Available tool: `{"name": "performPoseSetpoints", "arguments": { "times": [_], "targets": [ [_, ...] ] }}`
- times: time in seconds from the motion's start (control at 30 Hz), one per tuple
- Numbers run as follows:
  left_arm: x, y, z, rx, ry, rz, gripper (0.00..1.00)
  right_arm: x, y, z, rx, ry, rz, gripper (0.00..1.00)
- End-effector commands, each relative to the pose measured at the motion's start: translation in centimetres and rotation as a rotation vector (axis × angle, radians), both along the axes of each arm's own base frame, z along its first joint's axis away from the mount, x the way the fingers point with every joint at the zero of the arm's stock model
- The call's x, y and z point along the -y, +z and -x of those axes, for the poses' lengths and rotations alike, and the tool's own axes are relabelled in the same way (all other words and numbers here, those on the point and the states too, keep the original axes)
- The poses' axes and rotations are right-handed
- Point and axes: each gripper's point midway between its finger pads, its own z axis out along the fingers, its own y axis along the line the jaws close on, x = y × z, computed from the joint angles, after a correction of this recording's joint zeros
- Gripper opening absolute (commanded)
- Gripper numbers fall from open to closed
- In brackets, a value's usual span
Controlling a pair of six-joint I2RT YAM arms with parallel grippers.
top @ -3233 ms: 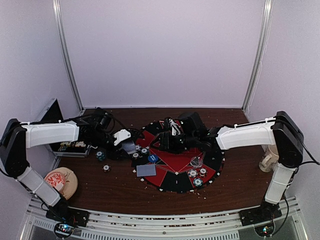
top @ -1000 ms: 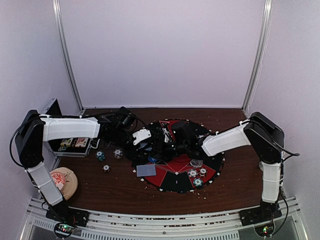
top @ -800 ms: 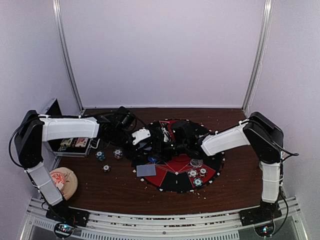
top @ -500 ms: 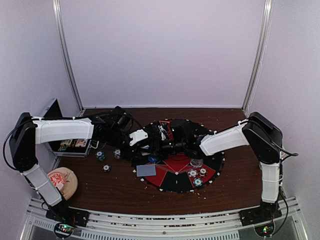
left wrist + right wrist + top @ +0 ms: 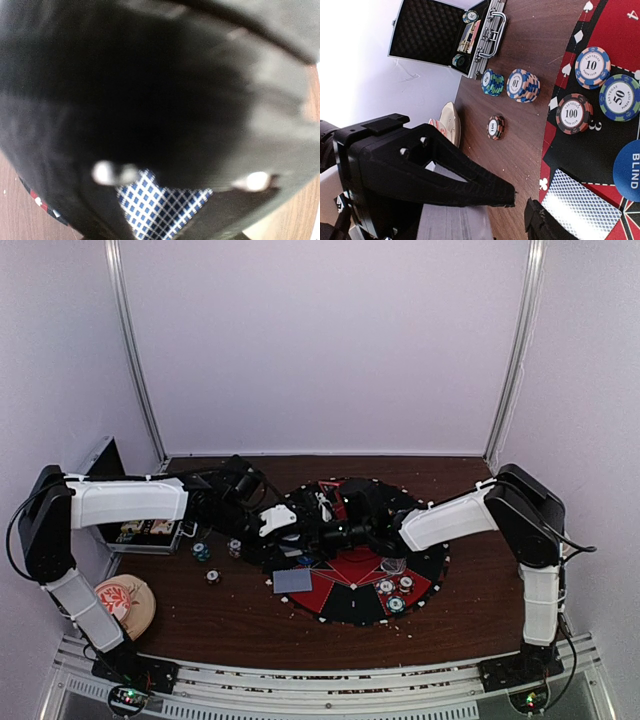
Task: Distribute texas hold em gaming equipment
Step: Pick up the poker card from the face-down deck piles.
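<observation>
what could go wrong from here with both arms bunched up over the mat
1. The left gripper and right gripper nearly touch over the mat, with the left wrist view mostly blocked; they may bump.
2. The right gripper's jaws stand apart beside what looks like a card stack; a poor pinch could drop cards onto the face-down card below.
3. The chip stacks stand on the table beside the mat; a swinging arm might topple them.
</observation>
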Motion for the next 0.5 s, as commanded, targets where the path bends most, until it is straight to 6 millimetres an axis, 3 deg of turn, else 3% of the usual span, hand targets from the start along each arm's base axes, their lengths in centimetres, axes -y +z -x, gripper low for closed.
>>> {"name": "performPoseSetpoints", "arguments": {
  "times": [0.0,0.47],
  "targets": [
    [0.8,1.6,0.7,0.029,-0.055,0.056,0.51,-0.1,0.5,-0.2,0.036,-0.004,0.016,0.55],
    [0.6,1.4,1.6,0.016,-0.080,0.054,0.52,2.6,-0.3,-0.9,0.054,-0.058,0.086,0.40]
  ]
}}
